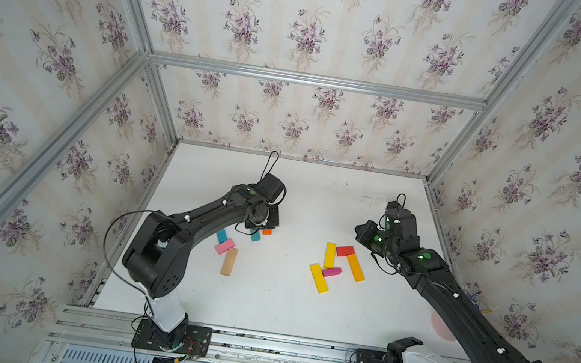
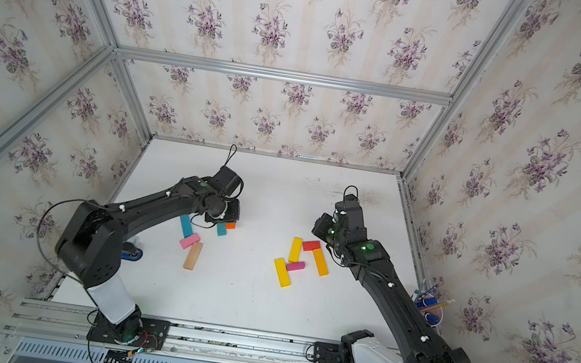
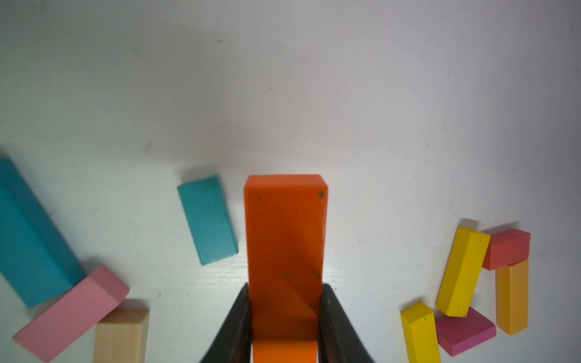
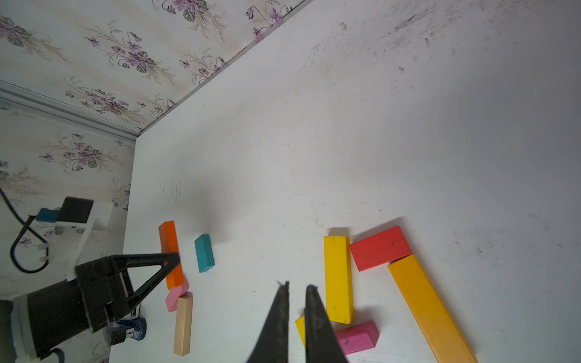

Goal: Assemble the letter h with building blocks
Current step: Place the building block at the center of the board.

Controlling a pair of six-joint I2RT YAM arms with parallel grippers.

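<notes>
Floral-papered walls, scuffed white tabletop; left fingers pinch orange block, right fingers slightly apart.

The left arm and right arm are black with white shoulder housings, green round markers, white clips and looping black cables. The left claw and right claw carry tapered black fingers.

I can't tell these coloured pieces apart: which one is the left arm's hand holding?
On the white table, follow the left arm out to its far end. There the left hand is shut on a long orange wooden block, next to a short teal wooden block. No other piece nearby is deep orange.
</notes>
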